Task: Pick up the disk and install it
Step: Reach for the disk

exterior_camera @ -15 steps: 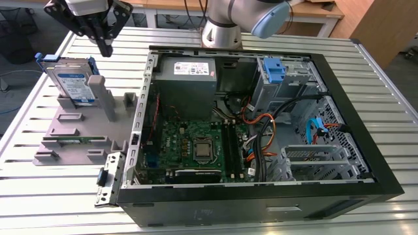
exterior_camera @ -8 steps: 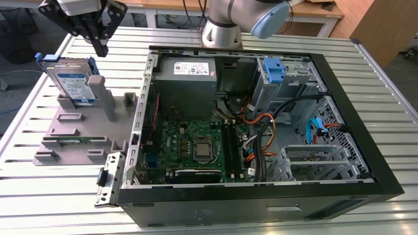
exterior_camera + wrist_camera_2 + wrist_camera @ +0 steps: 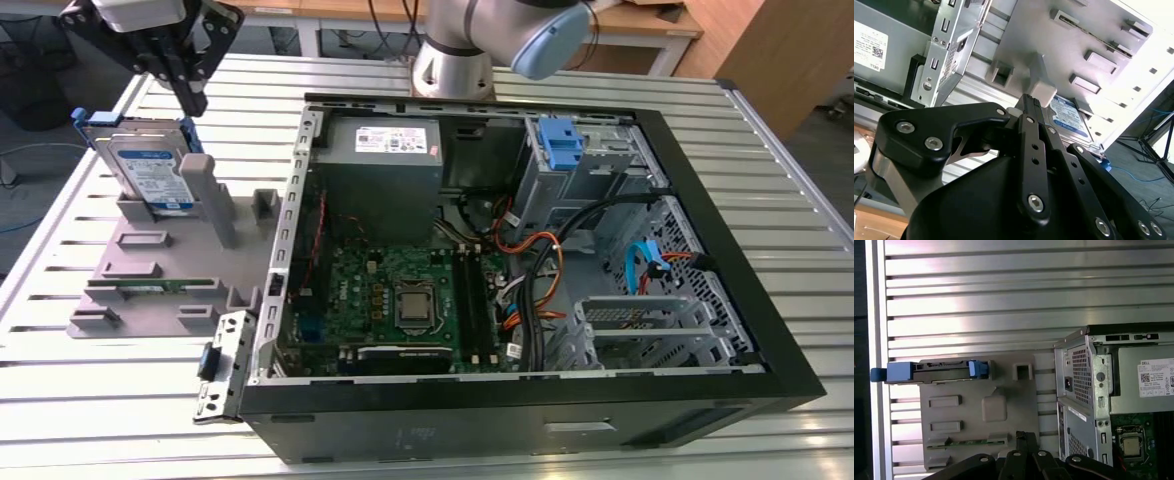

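Exterior view: tool (image 3: 194,98) closed on nothing, just above the disk (image 3: 154,168); the disk stands upright in a grey holder (image 3: 160,272) on the tabletop (image 3: 107,385), on the exterior view's left of the case (image 3: 534,432).
Second wrist view: disk (image 3: 1070,119) just past the tool tip.
First wrist view: disk (image 3: 939,371) edge-on.

At the exterior view's left, the claw (image 3: 196,104) hangs just above the disk (image 3: 150,170), which stands upright in a grey holder (image 3: 147,292) on the desk (image 3: 107,400).
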Motion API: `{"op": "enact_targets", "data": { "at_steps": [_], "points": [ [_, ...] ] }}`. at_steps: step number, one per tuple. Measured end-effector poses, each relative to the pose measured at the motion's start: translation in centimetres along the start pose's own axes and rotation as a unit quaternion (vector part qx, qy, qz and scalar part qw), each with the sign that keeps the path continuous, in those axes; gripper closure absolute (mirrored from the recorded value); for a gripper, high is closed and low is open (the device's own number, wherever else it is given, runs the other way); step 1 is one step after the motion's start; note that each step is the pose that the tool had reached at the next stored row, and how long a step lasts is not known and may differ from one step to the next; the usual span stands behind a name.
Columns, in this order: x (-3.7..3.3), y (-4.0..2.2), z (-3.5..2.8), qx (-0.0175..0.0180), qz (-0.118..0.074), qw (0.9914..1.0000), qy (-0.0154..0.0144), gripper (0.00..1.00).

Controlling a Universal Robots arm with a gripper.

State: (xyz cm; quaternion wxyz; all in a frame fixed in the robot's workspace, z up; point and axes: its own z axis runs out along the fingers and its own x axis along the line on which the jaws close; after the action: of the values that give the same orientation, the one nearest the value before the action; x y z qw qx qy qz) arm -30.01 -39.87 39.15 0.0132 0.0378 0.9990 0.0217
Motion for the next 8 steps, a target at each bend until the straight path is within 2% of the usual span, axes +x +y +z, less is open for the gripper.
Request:
{"op": "enact_targets", "data": {
  "at_steps": [8],
  "points": [
    [1.73, 0.11, 0.18, 0.0000, 0.000, 1.00000, 0.0000, 0.89]
  ]
}}
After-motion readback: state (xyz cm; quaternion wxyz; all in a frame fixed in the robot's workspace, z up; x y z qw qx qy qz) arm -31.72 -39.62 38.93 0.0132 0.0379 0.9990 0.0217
